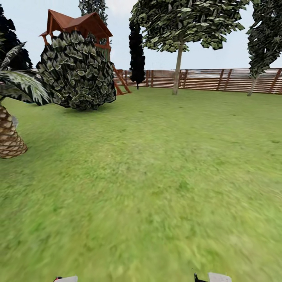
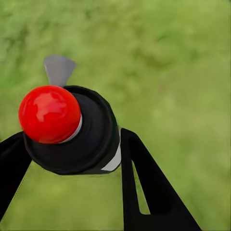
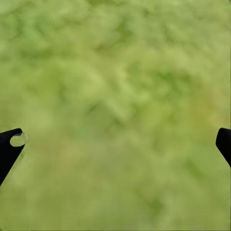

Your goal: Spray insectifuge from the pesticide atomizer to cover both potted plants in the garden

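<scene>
Lawn (image 1: 156, 176) spreads before you to a brown slat fence (image 1: 203, 79), with a play tower (image 1: 80, 25), a leafy bush (image 1: 76, 72) and a palm trunk (image 1: 9, 137) at the left. Your left gripper (image 2: 72, 159) clamps the pesticide atomizer (image 2: 72, 130), seen end-on: dark body, red knob, grey trigger. Your right gripper (image 3: 115, 144) hangs spread wide over grass, holding nothing.

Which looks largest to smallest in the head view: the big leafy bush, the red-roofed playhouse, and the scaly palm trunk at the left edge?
1. The leafy bush.
2. The playhouse, partly hidden behind the bush, so its true extent is unsure.
3. The palm trunk, cut by the picture's edge.

This is apparent size only.
</scene>
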You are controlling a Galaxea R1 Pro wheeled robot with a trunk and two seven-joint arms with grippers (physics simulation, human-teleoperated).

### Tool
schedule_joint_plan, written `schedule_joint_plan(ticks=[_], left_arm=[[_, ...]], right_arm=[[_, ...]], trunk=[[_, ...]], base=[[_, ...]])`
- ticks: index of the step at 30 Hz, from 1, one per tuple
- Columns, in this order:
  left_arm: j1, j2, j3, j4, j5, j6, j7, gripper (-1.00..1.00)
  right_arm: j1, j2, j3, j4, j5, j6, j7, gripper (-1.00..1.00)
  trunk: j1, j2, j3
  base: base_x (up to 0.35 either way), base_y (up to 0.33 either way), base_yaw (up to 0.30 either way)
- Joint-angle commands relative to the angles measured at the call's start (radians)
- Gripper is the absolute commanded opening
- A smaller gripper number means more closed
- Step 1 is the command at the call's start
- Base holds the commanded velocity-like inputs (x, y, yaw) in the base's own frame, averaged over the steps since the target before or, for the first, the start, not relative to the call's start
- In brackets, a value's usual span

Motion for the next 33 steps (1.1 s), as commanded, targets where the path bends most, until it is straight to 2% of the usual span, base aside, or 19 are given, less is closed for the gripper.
schedule_joint_plan(ticks=[1,13,33], left_arm=[[-0.001,0.000,0.004,0.001,-0.011,-0.003,0.005,-1.00],[-0.002,0.000,0.005,0.002,-0.011,-0.003,0.005,-1.00],[-0.002,0.001,0.006,0.001,-0.011,-0.003,0.005,-1.00]], right_arm=[[0.000,0.000,0.009,0.000,-0.005,-0.002,-0.004,1.00],[0.000,0.000,0.009,0.000,-0.005,-0.002,-0.004,1.00],[0.000,-0.002,0.009,0.000,-0.006,-0.002,-0.004,1.00]], trunk=[[0.000,0.000,-0.001],[0.000,0.000,-0.001],[0.000,0.000,-0.001]], base=[[0.340,0.000,0.276],[0.340,0.000,0.259],[0.340,-0.038,0.007]])
